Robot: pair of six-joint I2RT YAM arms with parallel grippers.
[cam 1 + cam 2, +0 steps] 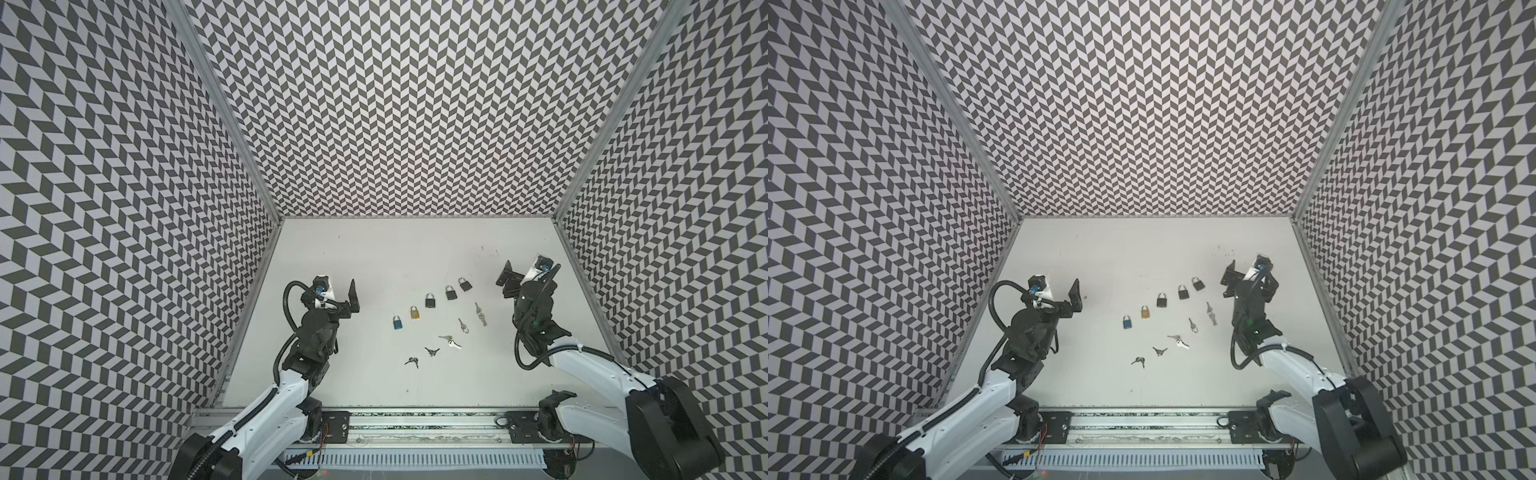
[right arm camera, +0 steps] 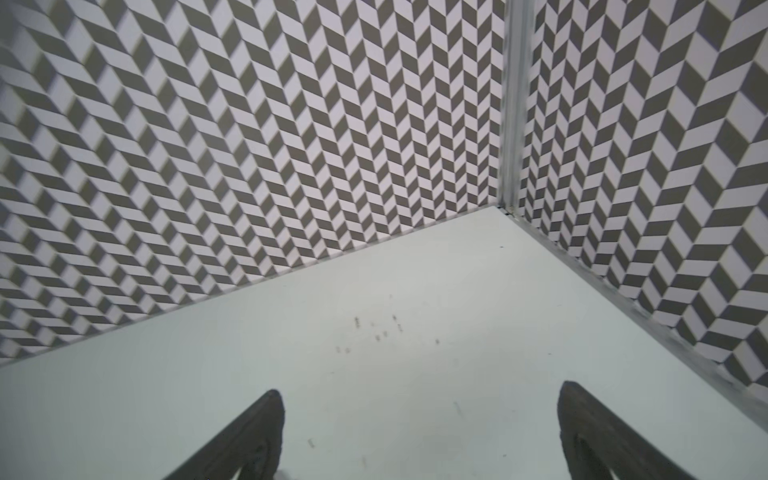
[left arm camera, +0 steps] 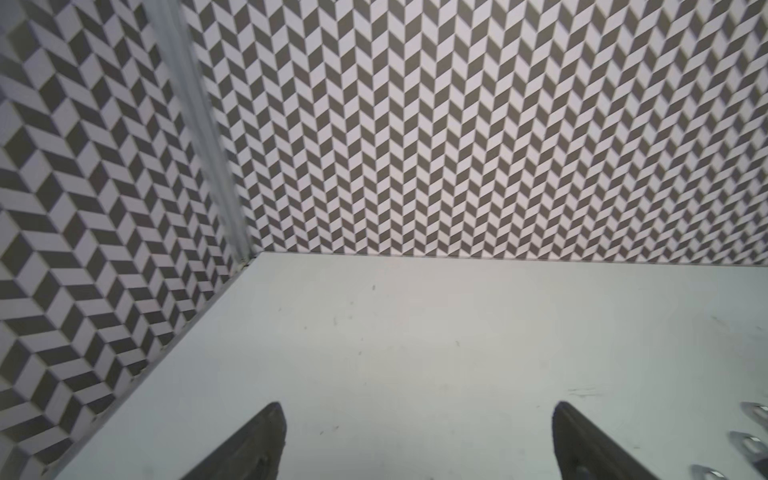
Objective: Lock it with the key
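Observation:
Several small padlocks lie in a slanted row mid-table in both top views: a blue one [image 1: 397,322], a gold one [image 1: 414,312] and three black ones [image 1: 430,300]. Several keys [image 1: 449,340] are scattered in an arc in front of them, the nearest pair [image 1: 411,361] towards the front. My left gripper [image 1: 351,303] hovers left of the row, open and empty. My right gripper [image 1: 508,282] stands right of the row, also open and empty. Both wrist views show wide-apart fingers [image 3: 266,440] [image 2: 257,436] over bare table. Metal padlock shackles [image 3: 748,442] peek in at the left wrist view's edge.
Chevron-patterned walls [image 1: 415,124] enclose the white table [image 1: 374,257] at the back and both sides. A metal rail [image 1: 415,424] with the arm bases runs along the front edge. Small dark marks [image 2: 378,332] dot the table near the back right corner.

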